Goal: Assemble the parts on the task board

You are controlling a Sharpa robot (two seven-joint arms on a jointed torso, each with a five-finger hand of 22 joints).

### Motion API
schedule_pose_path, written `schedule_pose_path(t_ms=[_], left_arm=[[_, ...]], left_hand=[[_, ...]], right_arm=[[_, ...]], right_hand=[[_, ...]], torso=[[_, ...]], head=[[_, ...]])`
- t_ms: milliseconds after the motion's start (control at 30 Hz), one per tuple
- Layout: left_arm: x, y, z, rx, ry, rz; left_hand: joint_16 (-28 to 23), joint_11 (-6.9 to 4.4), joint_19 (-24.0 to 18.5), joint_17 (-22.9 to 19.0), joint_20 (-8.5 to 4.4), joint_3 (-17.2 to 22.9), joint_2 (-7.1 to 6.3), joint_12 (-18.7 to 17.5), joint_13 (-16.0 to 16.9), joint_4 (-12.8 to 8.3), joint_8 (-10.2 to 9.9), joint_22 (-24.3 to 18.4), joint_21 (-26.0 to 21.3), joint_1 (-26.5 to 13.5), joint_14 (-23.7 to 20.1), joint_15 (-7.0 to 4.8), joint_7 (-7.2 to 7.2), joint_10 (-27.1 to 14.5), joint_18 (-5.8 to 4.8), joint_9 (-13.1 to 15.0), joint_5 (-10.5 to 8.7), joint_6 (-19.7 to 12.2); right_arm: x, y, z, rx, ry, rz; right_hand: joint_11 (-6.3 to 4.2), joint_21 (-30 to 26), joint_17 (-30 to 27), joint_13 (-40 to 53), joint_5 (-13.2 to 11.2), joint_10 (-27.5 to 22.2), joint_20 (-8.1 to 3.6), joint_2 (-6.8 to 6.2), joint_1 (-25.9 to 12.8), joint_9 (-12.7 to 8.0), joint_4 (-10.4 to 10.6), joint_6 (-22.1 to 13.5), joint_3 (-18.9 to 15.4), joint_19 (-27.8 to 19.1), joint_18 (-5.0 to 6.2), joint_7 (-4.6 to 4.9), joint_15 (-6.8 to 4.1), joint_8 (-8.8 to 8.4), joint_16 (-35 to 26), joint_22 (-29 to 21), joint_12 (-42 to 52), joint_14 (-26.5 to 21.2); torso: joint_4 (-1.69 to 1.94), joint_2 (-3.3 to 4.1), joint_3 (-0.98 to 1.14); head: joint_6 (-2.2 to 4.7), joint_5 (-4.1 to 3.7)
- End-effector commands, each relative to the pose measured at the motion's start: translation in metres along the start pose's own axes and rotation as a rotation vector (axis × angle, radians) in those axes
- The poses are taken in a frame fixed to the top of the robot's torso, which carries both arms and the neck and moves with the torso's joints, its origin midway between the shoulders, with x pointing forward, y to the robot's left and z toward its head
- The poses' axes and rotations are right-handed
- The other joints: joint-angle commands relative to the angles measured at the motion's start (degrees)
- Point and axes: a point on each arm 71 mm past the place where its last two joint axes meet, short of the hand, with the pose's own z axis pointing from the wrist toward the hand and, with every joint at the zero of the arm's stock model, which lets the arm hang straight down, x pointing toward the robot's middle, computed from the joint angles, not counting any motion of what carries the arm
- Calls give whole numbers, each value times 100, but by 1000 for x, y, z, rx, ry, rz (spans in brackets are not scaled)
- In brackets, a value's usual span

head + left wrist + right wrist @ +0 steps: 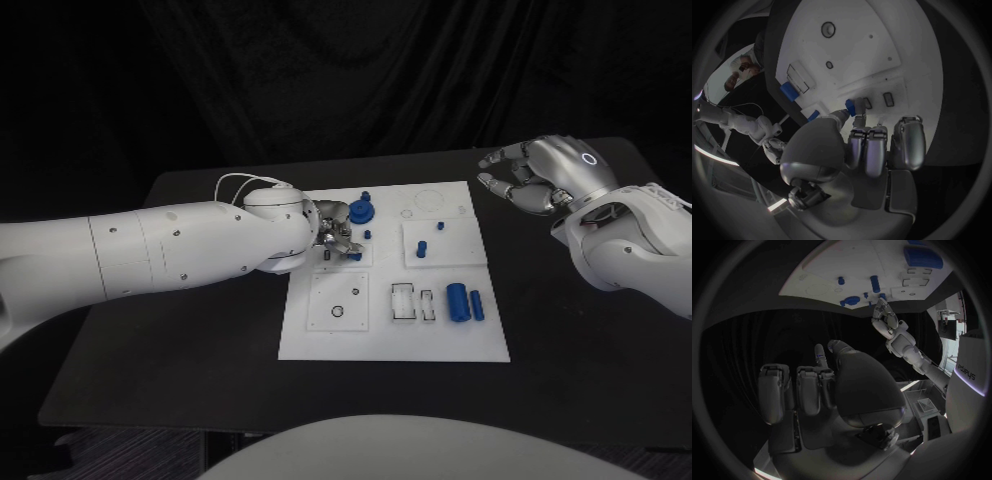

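The left hand [335, 240] pinches a small blue part [858, 106] over the white board [397, 340]; the right hand [537, 176] hovers beside it over the tabletop [577, 340], fingers curled, empty.

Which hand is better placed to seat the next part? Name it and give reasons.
Left. The left hand is already over the task board, pinching a small blue part. The right hand hangs beyond the board's edge, holding nothing.

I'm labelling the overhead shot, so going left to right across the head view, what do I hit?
Left hand over the task board's left part → blue round part → blue peg → pair of blue cylinders → right hand, off the board.
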Motion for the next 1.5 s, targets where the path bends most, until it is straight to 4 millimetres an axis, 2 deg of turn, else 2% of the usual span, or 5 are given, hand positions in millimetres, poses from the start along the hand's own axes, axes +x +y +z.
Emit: schedule_pose_path(t_ms=[33, 967, 1233, 1367, 1500], left_arm=[[4, -5, 0, 32, 11, -11], [2, -3, -4, 48, -29, -83], [-8, 8, -18, 109, -192, -134], [-10, 19, -28, 110, -241, -159], [-10, 29, -35, 97, -241, -209]], left_hand=[[15, -4, -36, 1509, 4, 38, -8, 14, 1505, 25, -34, 270, -25, -78, 579, 31, 4, 605, 29, 13, -56, 50], [15, -21, -21, 1509, 0, 103, -23, 14, 1505, 24, -37, 286, -28, -137, 579, 20, -15, 605, 28, 59, -70, 105], [15, 9, 58, 1509, 24, -41, -44, 14, 1505, 311, 612, 394, -12, -467, 579, 46, 18, 605, 9, 1085, -1088, -450], [15, 73, 108, 1509, 45, -168, -78, 14, 1505, 390, 711, 454, 15, -458, 579, 75, 75, 605, -6, 1329, -973, -810], [15, 141, 126, 1509, 100, -136, -60, 14, 1505, 260, 777, 487, 10, -166, 579, 141, 179, 605, -8, 1558, -444, -1356]], right_arm=[[1, -1, 0, 13, 1, -1], [1, -1, 0, 9, 0, -3], [2, 7, -1, -33, 19, 7], [6, 16, 1, -67, 47, 15], [11, 25, 4, -98, 83, 22]], right_hand=[[38, -14, 1108, 1506, 24, 607, 50, 19, 54, -10, -31, 44, 19, 417, 57, -15, 35, -27, -38, 1374, 15, 523], [46, -25, 1101, 1506, -11, 607, 54, 4, 66, -13, -56, 53, 38, 411, 60, -6, 40, -39, -41, 1370, 15, 522], [36, -16, 1106, 1506, -634, 607, 59, -145, -9, -29, -95, 78, -31, 416, 58, -11, 37, -105, -35, 1374, 15, 524], [28, -11, 1110, 1506, -790, 607, 53, -195, -12, -37, -120, 67, -66, 419, 56, -16, 31, -134, -32, 1376, 15, 525], [21, 1, 1119, 1506, -848, 607, 47, -253, 32, -58, -180, -8, -86, 425, 53, -15, 24, -194, -26, 1380, 15, 527]], torso=[[-1, -3, 0], [1, -1, -1], [4, 0, -3], [-1, -1, -6], [2, 1, -10]], head=[[-1, -2], [-1, 19], [-1, 75], [-1, 154], [-1, 207]])
